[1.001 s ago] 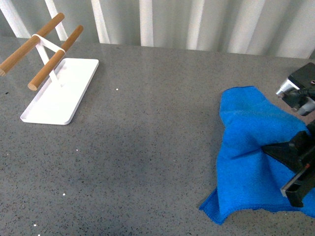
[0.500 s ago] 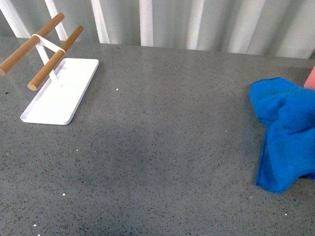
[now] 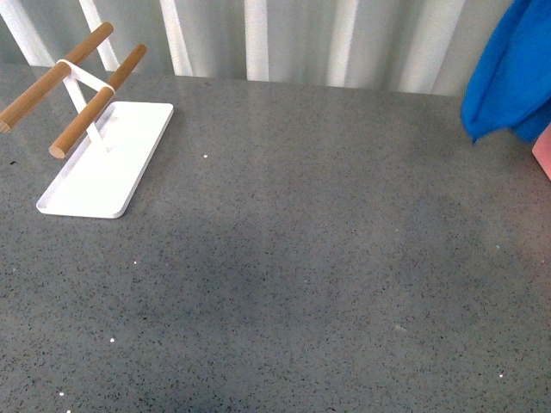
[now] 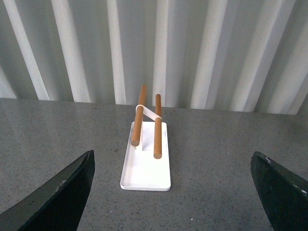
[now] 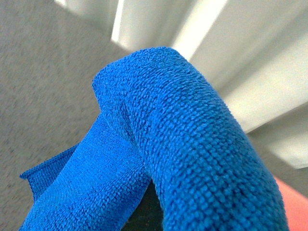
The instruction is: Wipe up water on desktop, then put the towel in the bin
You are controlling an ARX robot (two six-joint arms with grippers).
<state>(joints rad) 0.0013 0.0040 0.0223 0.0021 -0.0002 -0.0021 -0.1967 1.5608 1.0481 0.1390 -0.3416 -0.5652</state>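
Starting at the far left with a white tray [image 3: 103,163], flat on the desktop [image 3: 284,258], carrying two wooden bars [image 3: 95,101] on a white stand, slanting up and away side by side. Seen from the left wrist too, with the left claw [image 4: 172,153] hovering above the desk short of the tray: dark fingers [image 4: 62,192] spread wide, one at each lower corner of the shot. Gripping nothing, touching nothing.

Moving across the middle: broad dark grey stone-look top, finely speckled, a few white flecks scattered about, a darker patch in the near centre. Behind it, a wall of pale vertical ribs [image 3: 344,39] running the full width.

Now top right, and there's the towel [image 3: 512,73]! Bright blue, up in the air, clear of the desk, hanging bunched with its long axis roughly up and down, leaning a little, lowest corner pointing down and to the left. Directly under it at the right edge, a sliver of the pink bin [image 3: 543,153].

From the right wrist, folds of blue fill about half the view. Right claw buried behind the cloth; impossible to tell how far closed.
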